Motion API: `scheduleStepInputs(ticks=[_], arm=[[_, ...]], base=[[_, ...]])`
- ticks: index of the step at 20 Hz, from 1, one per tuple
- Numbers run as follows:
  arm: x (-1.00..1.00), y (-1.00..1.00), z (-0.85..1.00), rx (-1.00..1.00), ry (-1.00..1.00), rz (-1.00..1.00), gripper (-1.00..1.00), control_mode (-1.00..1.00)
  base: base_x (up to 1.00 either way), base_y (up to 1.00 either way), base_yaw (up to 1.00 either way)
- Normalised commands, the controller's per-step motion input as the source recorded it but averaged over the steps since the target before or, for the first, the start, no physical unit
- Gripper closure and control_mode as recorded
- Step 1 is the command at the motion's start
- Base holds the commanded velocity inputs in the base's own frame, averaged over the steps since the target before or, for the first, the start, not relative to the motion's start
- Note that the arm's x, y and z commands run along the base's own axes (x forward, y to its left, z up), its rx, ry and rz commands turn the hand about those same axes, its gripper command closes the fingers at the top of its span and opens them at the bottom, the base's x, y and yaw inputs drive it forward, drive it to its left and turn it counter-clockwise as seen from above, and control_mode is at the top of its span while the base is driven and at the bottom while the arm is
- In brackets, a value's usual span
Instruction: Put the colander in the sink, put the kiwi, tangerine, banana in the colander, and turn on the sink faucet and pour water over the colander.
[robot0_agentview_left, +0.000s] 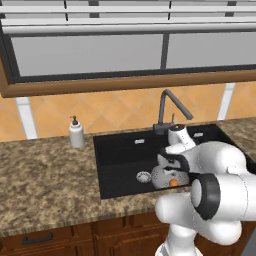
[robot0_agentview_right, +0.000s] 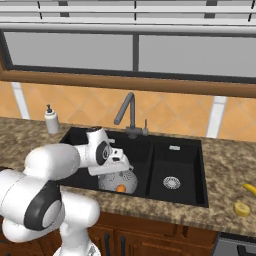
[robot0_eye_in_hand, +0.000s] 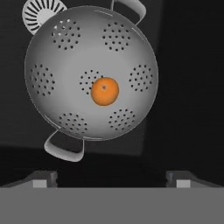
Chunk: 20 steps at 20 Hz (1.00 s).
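Note:
The grey perforated colander (robot0_eye_in_hand: 65, 78) sits in the large basin of the black sink (robot0_eye_in_hand: 188, 87), with the orange tangerine (robot0_eye_in_hand: 104, 91) lying at its middle. My gripper (robot0_eye_in_hand: 112, 180) hangs open above it, nothing between its fingertips (robot0_eye_in_hand: 43, 179). From the base, the colander (robot0_agentview_right: 111, 181) and tangerine (robot0_agentview_right: 120, 188) show under the gripper (robot0_agentview_right: 120, 161). The banana (robot0_agentview_right: 249, 188) and a small round kiwi (robot0_agentview_right: 242, 209) lie on the counter right of the sink (robot0_agentview_right: 175, 160). The dark gooseneck faucet (robot0_agentview_right: 131, 110) stands behind the basins. From the left I see the colander (robot0_agentview_left: 161, 176), tangerine (robot0_agentview_left: 173, 183) and faucet (robot0_agentview_left: 161, 110).
A white soap dispenser (robot0_agentview_left: 76, 132) stands on the granite counter (robot0_agentview_left: 45, 175) left of the sink. A silver drain (robot0_eye_in_hand: 41, 13) lies beside the colander, and another drain (robot0_agentview_right: 171, 182) is in the smaller basin. My arm's white body blocks the sink's right part in the left base view.

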Motion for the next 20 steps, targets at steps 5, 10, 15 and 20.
scheduleStepInputs(ticks=[5, 10, 15, 20], arm=[[-0.66, -0.13, 0.73, 0.0, 0.02, -0.03, -1.0, -1.0], [-0.6, -0.5, 0.61, 0.05, -0.02, -0.13, -1.0, -1.0], [-0.33, -0.76, 0.46, 0.14, 0.0, -0.12, -1.0, -1.0], [-0.18, -0.96, 0.22, 0.08, 0.01, -0.05, -1.0, -1.0]], base=[[0.0, 0.0, 0.0], [0.0, 0.0, 0.0], [0.0, 0.0, 0.0], [0.0, 0.0, 0.0]])
